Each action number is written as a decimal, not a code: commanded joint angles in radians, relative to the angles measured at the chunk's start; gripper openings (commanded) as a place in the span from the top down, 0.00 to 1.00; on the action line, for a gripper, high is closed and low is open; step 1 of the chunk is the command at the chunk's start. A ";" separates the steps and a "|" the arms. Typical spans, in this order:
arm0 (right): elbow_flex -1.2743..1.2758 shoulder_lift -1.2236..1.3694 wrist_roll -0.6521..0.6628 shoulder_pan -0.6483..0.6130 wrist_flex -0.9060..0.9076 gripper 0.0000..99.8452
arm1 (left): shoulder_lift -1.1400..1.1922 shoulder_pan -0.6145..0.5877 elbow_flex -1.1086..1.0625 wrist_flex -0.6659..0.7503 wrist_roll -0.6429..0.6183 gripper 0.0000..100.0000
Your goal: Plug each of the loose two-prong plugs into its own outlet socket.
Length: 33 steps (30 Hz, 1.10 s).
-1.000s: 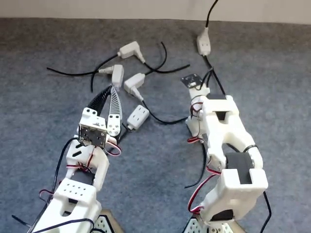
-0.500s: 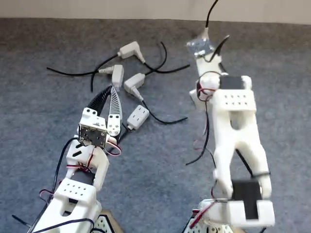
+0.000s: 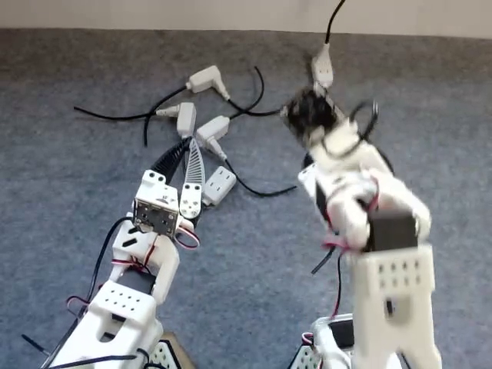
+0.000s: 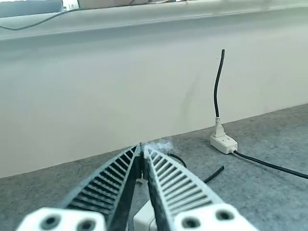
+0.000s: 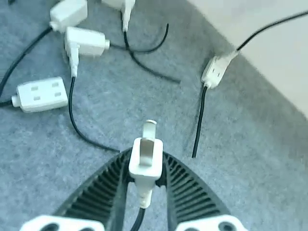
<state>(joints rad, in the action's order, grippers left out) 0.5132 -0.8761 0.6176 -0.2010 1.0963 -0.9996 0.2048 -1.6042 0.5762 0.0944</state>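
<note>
My right gripper (image 5: 144,168) is shut on a white two-prong plug (image 5: 146,159), prongs pointing out ahead, and its black cord runs back between the fingers. In the high view this gripper (image 3: 309,117) hangs just short of the far white outlet socket (image 3: 322,69), which lies beyond the prongs (image 5: 214,71). My left gripper (image 3: 187,154) is shut, its tips (image 4: 143,153) close to a socket that already has a plug (image 3: 213,129) in it. Two more sockets with plugs (image 3: 206,78) (image 3: 185,115) already in them lie nearby. Another socket (image 3: 218,184) rests just right of the left fingers.
Black cords (image 3: 254,104) criss-cross the grey carpet around the plugs. A pale wall (image 4: 144,86) bounds the far edge, and the far socket's cord (image 4: 219,82) climbs it. Bare carpet lies at the far left and far right.
The right arm swung out to the far socket and has drawn back slightly, turning over it. The left arm edged a little right and back.
</note>
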 commanded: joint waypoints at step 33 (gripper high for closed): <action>0.730 -0.567 -0.166 -0.117 -0.519 0.99 | -0.015 0.495 0.157 -0.003 -0.002 0.99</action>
<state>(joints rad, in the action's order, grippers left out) 1.2942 -1.4239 0.4687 -0.2869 0.5900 -0.9996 0.6866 -1.4523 0.5762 0.0944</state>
